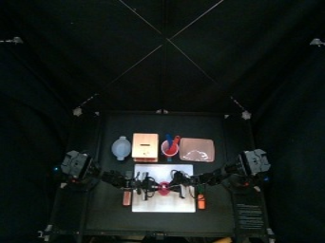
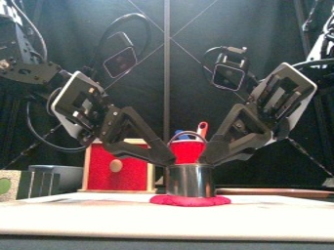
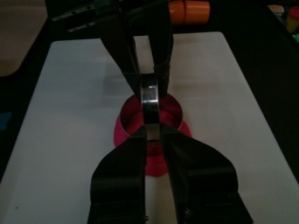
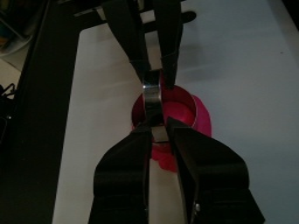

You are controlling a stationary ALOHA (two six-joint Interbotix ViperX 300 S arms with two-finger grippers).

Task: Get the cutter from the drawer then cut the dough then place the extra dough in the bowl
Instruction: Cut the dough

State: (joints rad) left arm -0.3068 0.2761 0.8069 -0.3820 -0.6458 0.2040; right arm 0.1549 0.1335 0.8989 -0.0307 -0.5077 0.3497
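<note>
A round metal cutter (image 2: 190, 180) stands upright on a flat red dough disc (image 2: 190, 201) in the middle of the white cutting board (image 1: 143, 204). Both arms slant down to it from opposite sides. My left gripper (image 2: 174, 164) is shut on the cutter's top from the left; the left wrist view shows its jaws (image 3: 152, 131) pinching the metal (image 3: 149, 96) over the dough (image 3: 131, 131). From the right, my right gripper (image 2: 209, 161) is shut on the same cutter (image 4: 153, 92), with dough (image 4: 197, 114) spreading under it.
Behind the board stand the blue-grey bowl (image 1: 121, 147), the wooden box (image 1: 144, 146) with its red drawer front (image 2: 117, 166), the red cup (image 2: 189, 148) with a blue knife, and the pink tray (image 1: 200, 149). A small orange thing (image 3: 187, 10) lies past the board's right end.
</note>
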